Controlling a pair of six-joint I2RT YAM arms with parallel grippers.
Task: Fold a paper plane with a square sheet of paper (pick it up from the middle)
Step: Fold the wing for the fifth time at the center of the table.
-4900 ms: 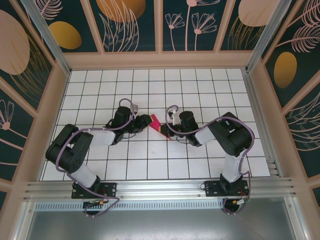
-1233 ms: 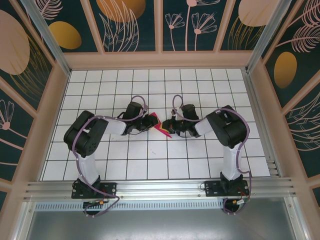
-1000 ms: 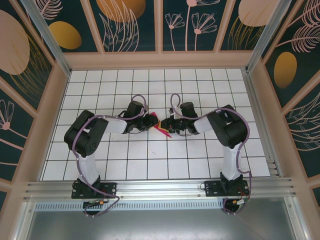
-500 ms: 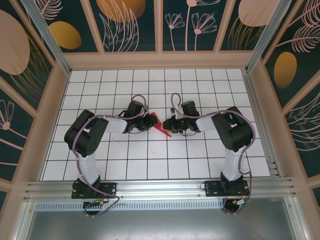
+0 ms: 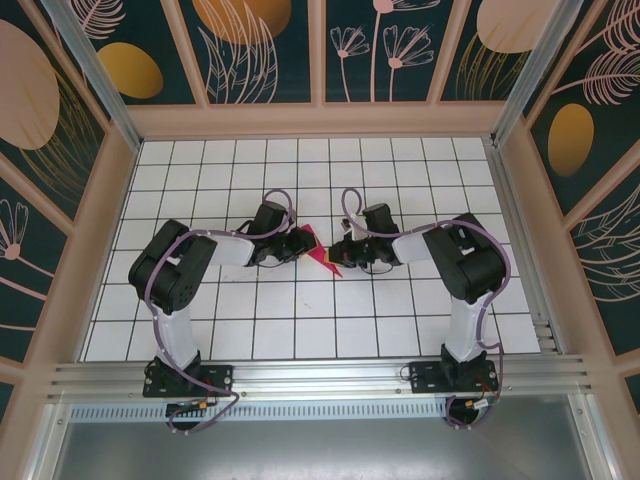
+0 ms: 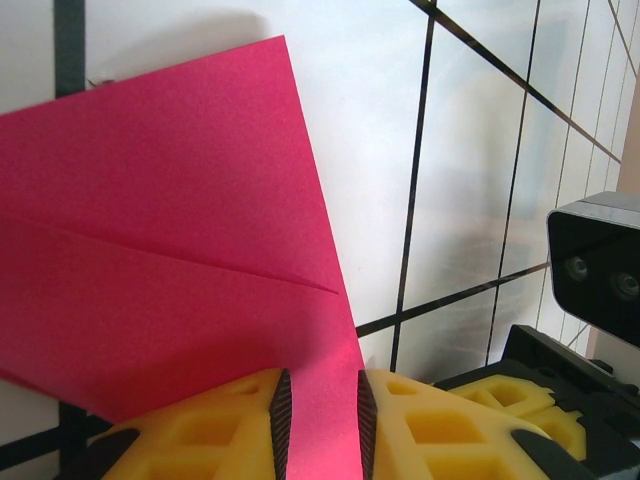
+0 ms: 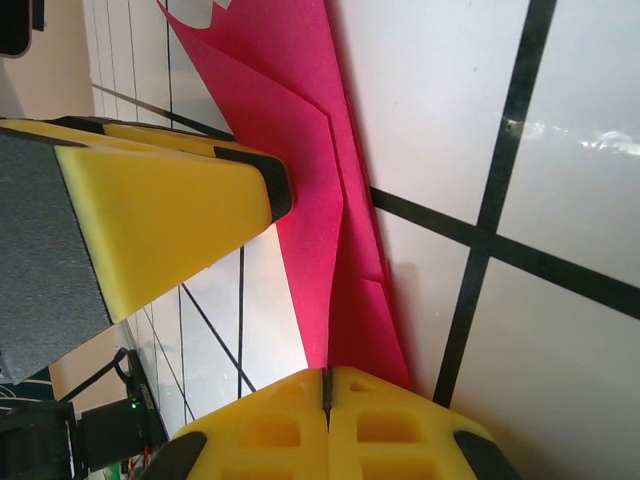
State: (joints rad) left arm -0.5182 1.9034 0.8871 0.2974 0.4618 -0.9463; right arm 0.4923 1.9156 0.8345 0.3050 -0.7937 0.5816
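Matt, smooth magenta sheet of paper point(image 6: 170, 250), sharply creased, matt yellow plastic fingers point(image 6: 390, 395), glossy white table point(image 7: 440, 100), brushed-metal rail point(image 5: 320, 378)

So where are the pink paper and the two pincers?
folded pink paper point(image 6: 170, 250), left wrist view, on its flat upper flap.
left pincer point(image 6: 322, 405), left wrist view, between its dark pads, on the pinched paper.
right pincer point(image 7: 327, 380), right wrist view, at the seam of its closed yellow fingertips.

Paper point(image 6: 180, 250) is magenta-pink, end effector fingers point(image 6: 450, 430) yellow with black pads point(image 6: 282, 420), table point(image 5: 300, 320) white, black-gridded
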